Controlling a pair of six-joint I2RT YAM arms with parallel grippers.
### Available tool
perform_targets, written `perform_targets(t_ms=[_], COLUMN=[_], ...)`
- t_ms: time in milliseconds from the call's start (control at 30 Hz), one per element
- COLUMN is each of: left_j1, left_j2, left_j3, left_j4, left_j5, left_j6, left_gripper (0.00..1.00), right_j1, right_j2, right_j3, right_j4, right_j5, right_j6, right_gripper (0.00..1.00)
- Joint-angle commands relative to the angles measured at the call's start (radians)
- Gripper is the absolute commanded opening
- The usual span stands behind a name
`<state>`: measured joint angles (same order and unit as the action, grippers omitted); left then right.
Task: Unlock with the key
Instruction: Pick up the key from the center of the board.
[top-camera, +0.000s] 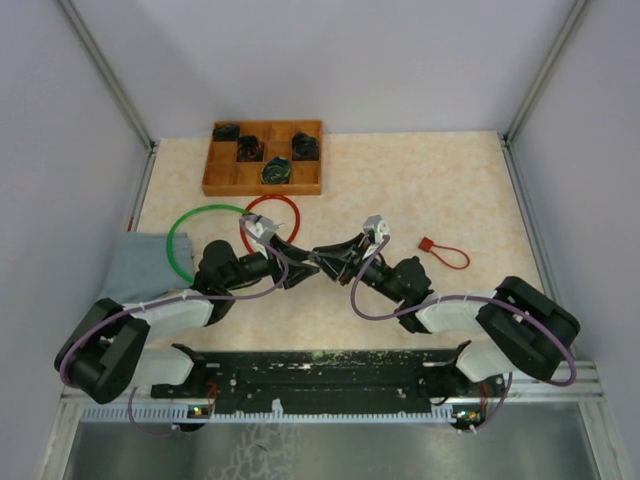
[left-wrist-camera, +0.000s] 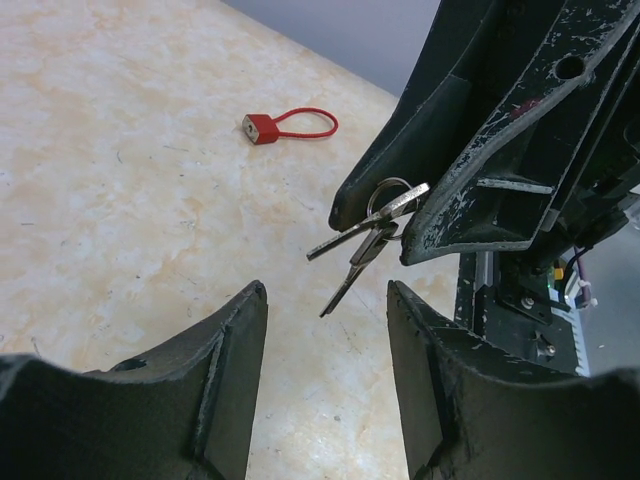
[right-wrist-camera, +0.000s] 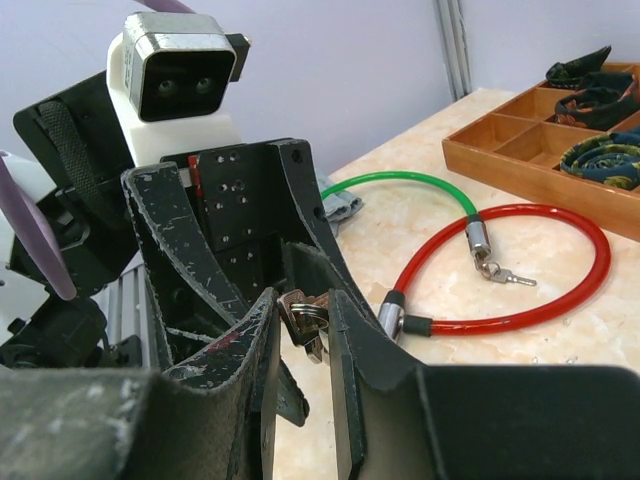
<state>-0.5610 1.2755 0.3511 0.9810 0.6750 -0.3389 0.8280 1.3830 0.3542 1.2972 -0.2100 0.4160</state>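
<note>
Logged left gripper (top-camera: 305, 259) and right gripper (top-camera: 326, 255) tip to tip over table (top-camera: 420, 190) centre | noted red padlock (top-camera: 425, 243) lying apart on the right | found red ring (top-camera: 272, 198) and green ring (top-camera: 171, 240) overlapping behind the left arm | saw wooden tray (top-camera: 262, 190) at the far edge, cloth (top-camera: 130, 265) far left

Beige marbled table (top-camera: 430, 190) with five loose things resting on it.
A wooden tray (top-camera: 240, 188) with compartments sits at the far edge, left of centre. Just nearer than the tray lie a green cable loop (top-camera: 205, 207) and a red cable lock (top-camera: 272, 198), both flat, their rings meeting where they come together; a small key hangs at the green loop's metal joint. A grey-blue cloth (top-camera: 135, 262) lies at the left edge, and the green loop's near-left arc meets it. A small red padlock (top-camera: 425, 244) with a thin red cable shackle lies well apart, to the right.
</note>
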Motion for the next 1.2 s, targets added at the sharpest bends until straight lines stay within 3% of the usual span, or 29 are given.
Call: perform_targets(t_ms=[0,167,367,567,800,900,1000,1067,1167], left_j1=[-0.002,0.0,0.0,0.0,-0.001,-0.001,-0.004,-0.026,-0.086], left_j2=[-0.003,-0.007,0.009,0.019,0.023,0.007,-0.04,-0.083,-0.136], left_j3=[0.015,0.014,0.011,0.005,-0.011,-0.011,0.001,0.038,0.082], left_j4=[0.045,0.069,0.129,0.153,0.15,0.145,0.069,-0.071,-0.275], left_j5=[-0.008,-0.002,0.052,0.085,0.095,0.092,0.064,0.018,-0.106], left_j6=[0.041,0.049,0.021,0.018,0.026,0.041,0.109,0.204,0.353], left_gripper=[0.58,0.57,0.48,0.27,0.18,0.04,0.0,0.0,0.0], right_j1=[-0.004,-0.004,-0.004,-0.004,-0.004,-0.004,-0.004,-0.005,-0.013], right_j2=[0.0,0.0,0.018,0.023,-0.042,-0.067,-0.092,-0.125,-0.218], right_j3=[0.031,0.03,0.033,0.031,0.025,0.026,0.013,-0.004,-0.023], right_j4=[0.08,0.084,0.102,0.116,0.034,-0.004,-0.021,-0.048,-0.174], right_j5=[-0.025,-0.031,-0.039,-0.042,-0.006,-0.005,-0.001,0.011,0.025], right_j6=[0.017,0.021,0.034,0.04,-0.013,-0.024,-0.033,-0.049,-0.089], right_gripper=[0.0,0.0,0.0,0.0,0.0,0.0,0.0,0.02,0.2])
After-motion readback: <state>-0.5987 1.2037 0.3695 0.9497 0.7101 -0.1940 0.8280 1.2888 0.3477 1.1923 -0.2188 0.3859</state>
